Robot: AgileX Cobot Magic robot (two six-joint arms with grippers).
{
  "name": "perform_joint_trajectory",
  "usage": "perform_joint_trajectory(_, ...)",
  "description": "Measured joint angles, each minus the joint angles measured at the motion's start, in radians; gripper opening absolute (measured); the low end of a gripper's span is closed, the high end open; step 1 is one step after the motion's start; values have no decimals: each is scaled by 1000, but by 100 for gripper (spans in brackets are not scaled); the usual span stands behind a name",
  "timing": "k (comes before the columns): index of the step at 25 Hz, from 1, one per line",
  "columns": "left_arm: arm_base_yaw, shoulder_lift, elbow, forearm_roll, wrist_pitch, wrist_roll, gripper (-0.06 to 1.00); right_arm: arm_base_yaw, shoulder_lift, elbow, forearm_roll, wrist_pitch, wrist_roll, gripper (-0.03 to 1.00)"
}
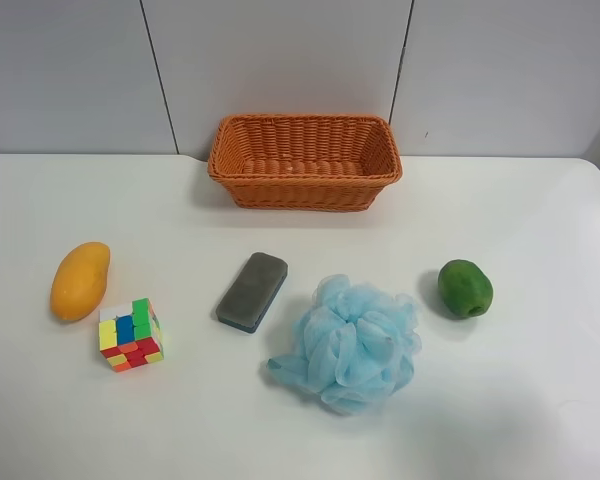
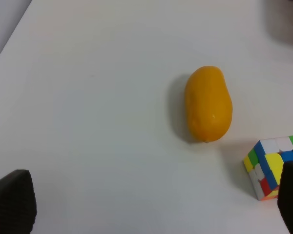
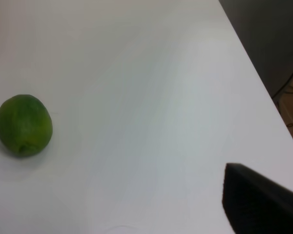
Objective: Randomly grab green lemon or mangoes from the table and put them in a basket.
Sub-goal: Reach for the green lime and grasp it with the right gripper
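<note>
The green lemon (image 1: 465, 288) lies on the white table (image 1: 540, 420) at the exterior view's right. It also shows in the right wrist view (image 3: 23, 125), well away from the one dark fingertip (image 3: 254, 200) of my right gripper that is in frame; nothing lies against that finger. The yellow-orange mango (image 1: 80, 280) lies at the exterior view's left. In the left wrist view the mango (image 2: 208, 103) lies ahead of my left gripper (image 2: 151, 207), whose two fingers stand wide apart and empty. The wicker basket (image 1: 305, 185) stands at the back middle, with nothing in it. No arm shows in the exterior view.
A colourful cube (image 1: 130, 335) sits close beside the mango and shows by one left finger (image 2: 271, 173). A grey eraser block (image 1: 252, 291) and a blue mesh bath sponge (image 1: 352, 342) lie in the middle. The table edge (image 3: 256, 73) runs well away from the lemon.
</note>
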Motion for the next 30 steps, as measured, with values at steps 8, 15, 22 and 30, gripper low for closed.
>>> perform_joint_trajectory(8, 0, 0, 0, 0, 0, 0, 99, 0, 0, 0, 0, 0, 0, 99)
perform_joint_trajectory(15, 0, 0, 0, 0, 0, 0, 99, 0, 0, 0, 0, 0, 0, 99)
perform_joint_trajectory(22, 0, 0, 0, 0, 0, 0, 99, 0, 0, 0, 0, 0, 0, 99)
perform_joint_trajectory(30, 0, 0, 0, 0, 1, 0, 99, 0, 99, -28, 50, -13, 8, 99)
